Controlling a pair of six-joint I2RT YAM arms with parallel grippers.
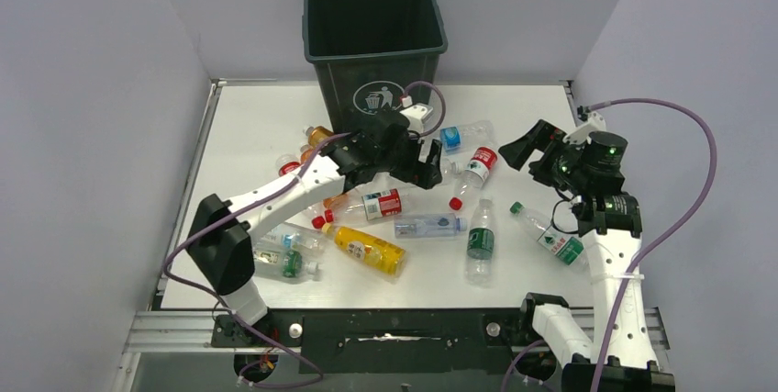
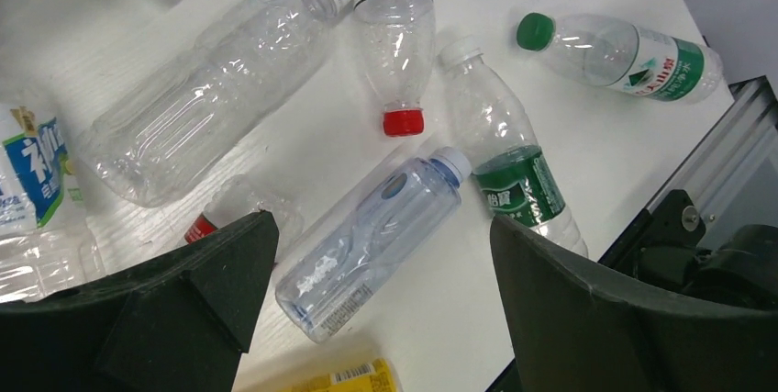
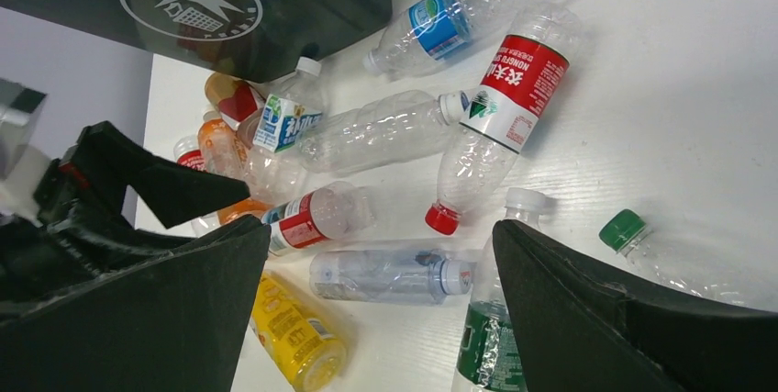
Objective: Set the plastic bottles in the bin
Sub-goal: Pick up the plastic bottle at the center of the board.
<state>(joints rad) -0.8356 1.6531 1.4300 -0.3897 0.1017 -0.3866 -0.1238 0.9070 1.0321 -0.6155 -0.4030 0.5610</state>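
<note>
Bright, even light fell from overhead. The white table looked nearly washed out in the wrist views. Shadows beside the plastic bottles were soft and short, with small glints on the plastic. Inside the bin it was murky. The left gripper had dark, slightly soft fingers along the lower frame.

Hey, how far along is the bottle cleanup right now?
Done: nothing visible; no bottle shows in the bin. In hand: nothing; the left tool and right tool are open and empty. Remaining: about a dozen bottles lie on the table.
</note>
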